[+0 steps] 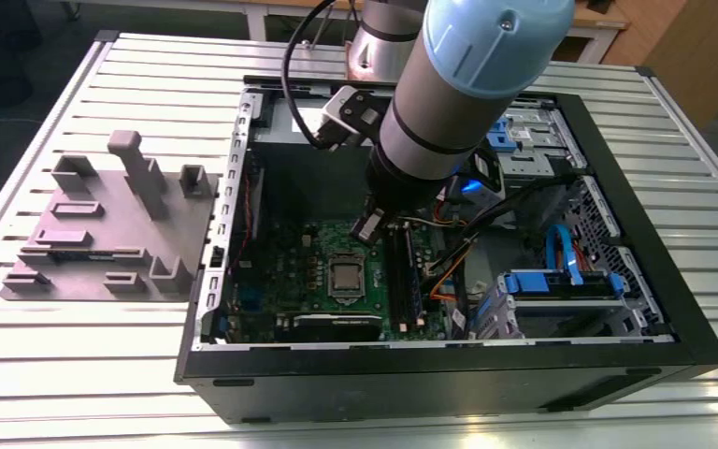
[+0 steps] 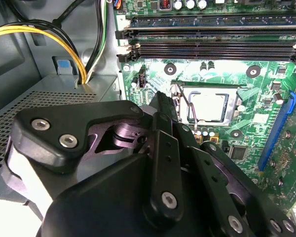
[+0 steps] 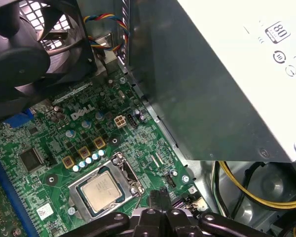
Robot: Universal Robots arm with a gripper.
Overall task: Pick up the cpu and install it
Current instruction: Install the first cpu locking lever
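Inside socket (image 3: 91, 174) on motherboard (image 3: 64, 138): cpu (image 3: 102, 191), flat; likely light, stiff, fragile beneath; hold by opposite edges. Gripper (image 3: 160, 195) just beside, pinched together, empty.

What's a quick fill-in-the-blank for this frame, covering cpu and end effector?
1. The cpu lies in its socket on the green ____.
2. The end effector hangs beside the cpu, ____ the computer case.
3. The grey-mauve block stands ____ the case, on the exterior view's left.
Missing words: motherboard; inside; outside.
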